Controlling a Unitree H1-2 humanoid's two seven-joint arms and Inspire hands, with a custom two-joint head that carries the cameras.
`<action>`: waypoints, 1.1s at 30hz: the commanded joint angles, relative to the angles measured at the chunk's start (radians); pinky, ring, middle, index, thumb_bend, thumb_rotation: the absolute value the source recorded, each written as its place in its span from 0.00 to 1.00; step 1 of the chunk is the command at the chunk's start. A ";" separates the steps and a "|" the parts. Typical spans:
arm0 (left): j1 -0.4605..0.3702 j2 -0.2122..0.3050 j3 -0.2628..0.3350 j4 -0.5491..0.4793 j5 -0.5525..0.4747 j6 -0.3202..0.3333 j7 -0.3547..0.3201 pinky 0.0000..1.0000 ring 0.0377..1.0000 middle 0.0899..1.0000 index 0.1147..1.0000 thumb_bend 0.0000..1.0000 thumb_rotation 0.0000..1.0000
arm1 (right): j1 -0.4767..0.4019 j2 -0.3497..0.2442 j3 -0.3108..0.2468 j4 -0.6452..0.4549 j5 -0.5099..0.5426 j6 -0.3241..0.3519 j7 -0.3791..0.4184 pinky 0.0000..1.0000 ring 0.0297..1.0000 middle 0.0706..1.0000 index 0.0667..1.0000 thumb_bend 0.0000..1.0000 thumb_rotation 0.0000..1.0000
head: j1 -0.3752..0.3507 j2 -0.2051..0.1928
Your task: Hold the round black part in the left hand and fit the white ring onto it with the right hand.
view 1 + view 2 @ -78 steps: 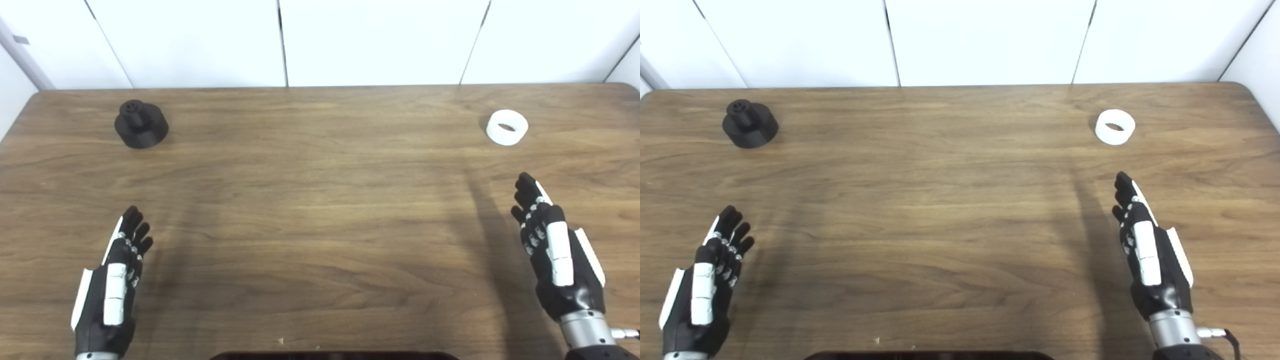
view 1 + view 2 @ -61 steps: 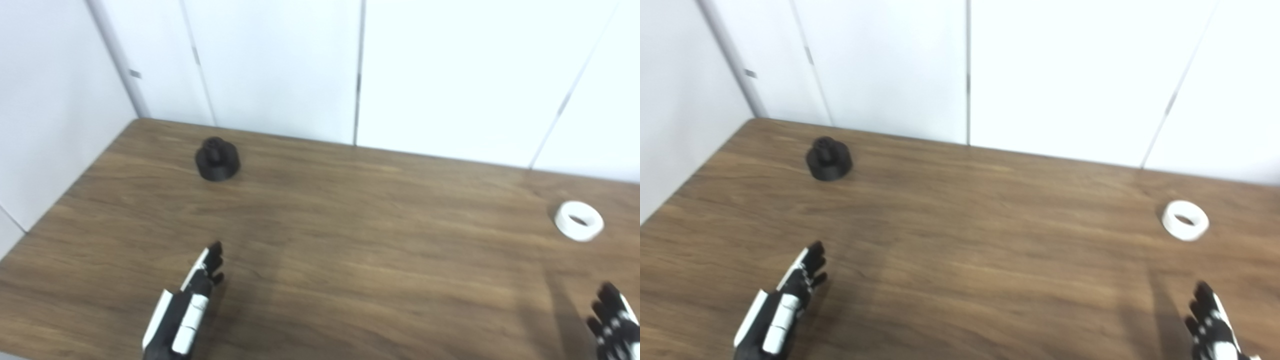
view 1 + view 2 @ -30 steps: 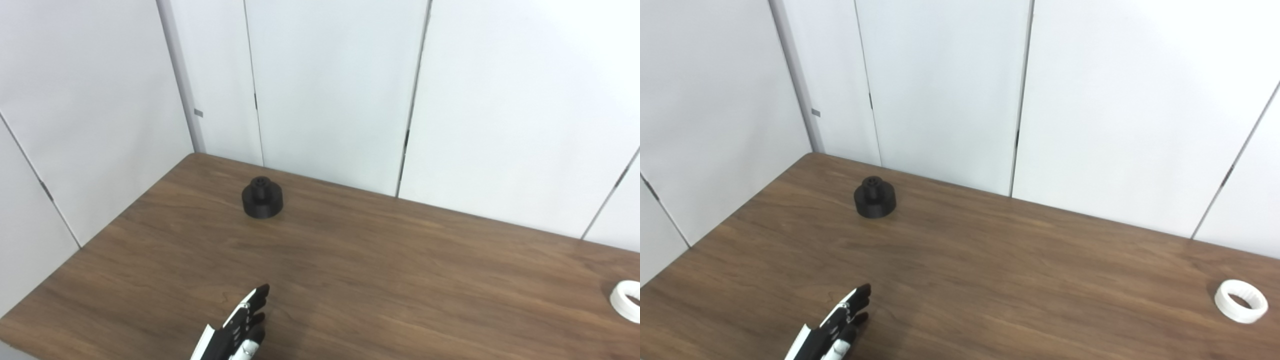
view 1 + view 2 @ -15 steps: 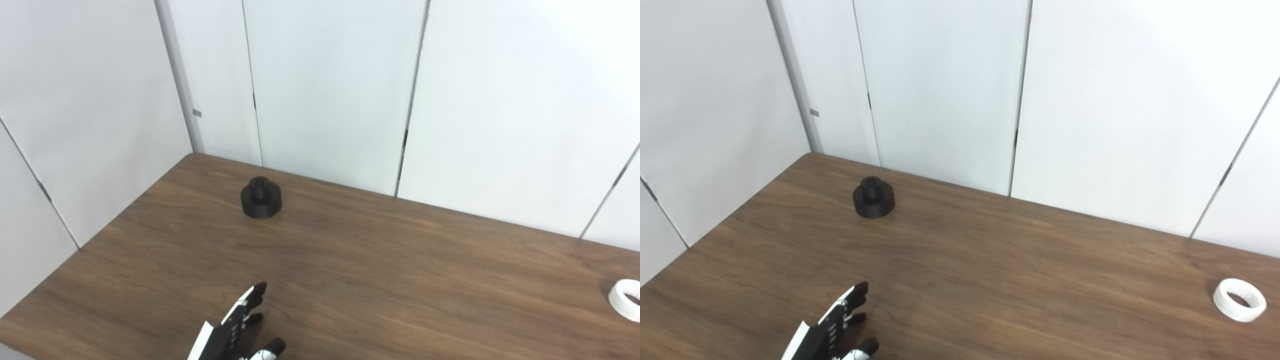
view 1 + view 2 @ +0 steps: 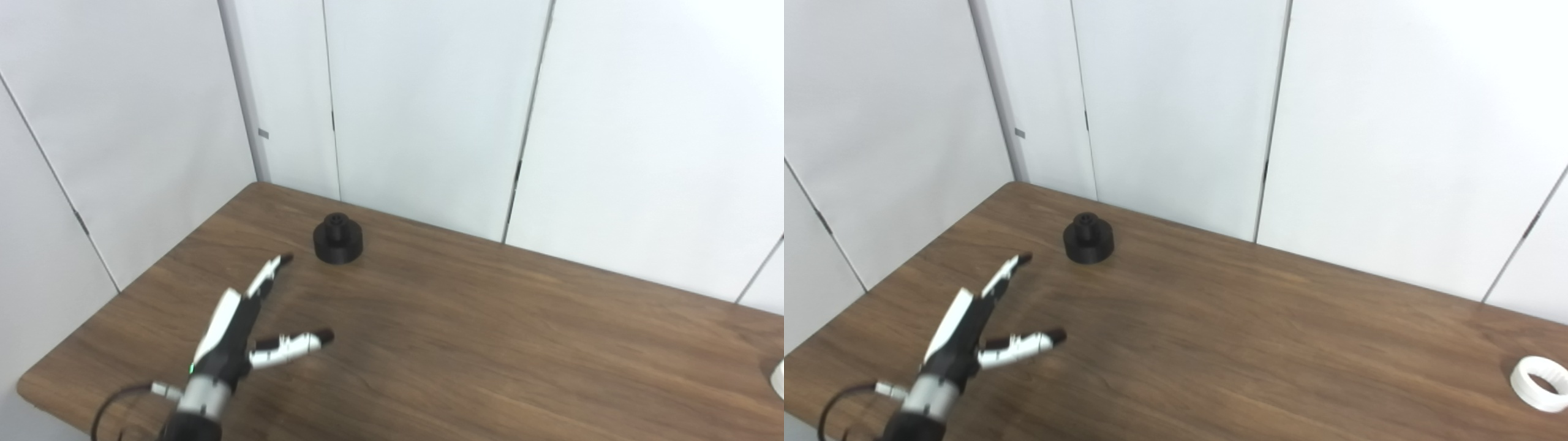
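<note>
The round black part (image 5: 337, 241) stands upright on the wooden table (image 5: 490, 318) near its far left corner, a wide disc with a small knob on top. My left hand (image 5: 245, 318) is open and empty, raised over the table's left side, fingers stretched toward the part and thumb spread to the right; it stops short of the part. The white ring (image 5: 1539, 375) lies flat at the far right of the table, cut off at the picture edge in the left eye view (image 5: 778, 380). My right hand is out of view.
White wall panels (image 5: 429, 110) close the table's far side and left side. The table's left edge (image 5: 67, 367) runs just beside my left arm. A cable (image 5: 116, 398) loops at my left wrist.
My left hand has risen and reached forward toward the black part, with the thumb spread wide. The camera has turned to the left; the part and ring have not moved on the table.
</note>
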 commanded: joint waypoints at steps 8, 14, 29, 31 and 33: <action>-0.149 0.128 -0.002 0.202 0.092 -0.021 0.022 1.00 1.00 0.99 0.94 0.96 0.38 | 0.004 0.005 -0.002 -0.051 0.006 -0.013 -0.010 1.00 1.00 0.99 0.95 0.60 1.00 | -0.005 0.007; -0.263 0.204 -0.067 0.393 0.211 -0.021 0.059 1.00 1.00 0.98 0.93 1.00 0.43 | 0.008 0.009 0.003 -0.058 -0.003 -0.010 -0.012 1.00 1.00 0.99 0.95 0.58 1.00 | -0.012 0.011; -0.485 0.259 -0.149 0.700 0.291 -0.014 0.126 1.00 1.00 0.98 0.87 1.00 0.45 | 0.021 0.015 0.017 -0.091 -0.042 0.009 -0.016 1.00 1.00 0.98 0.95 0.58 1.00 | -0.023 0.019; -0.516 0.261 -0.163 0.744 0.295 -0.014 0.130 1.00 1.00 0.97 0.87 1.00 0.48 | 0.021 0.018 0.019 -0.093 -0.048 0.007 -0.017 1.00 1.00 0.98 0.94 0.57 1.00 | -0.025 0.020; -0.545 0.258 -0.171 0.774 0.288 -0.004 0.127 1.00 1.00 0.96 0.87 1.00 0.49 | 0.021 0.023 0.022 -0.093 -0.050 0.007 -0.019 1.00 1.00 0.98 0.94 0.57 1.00 | -0.031 0.019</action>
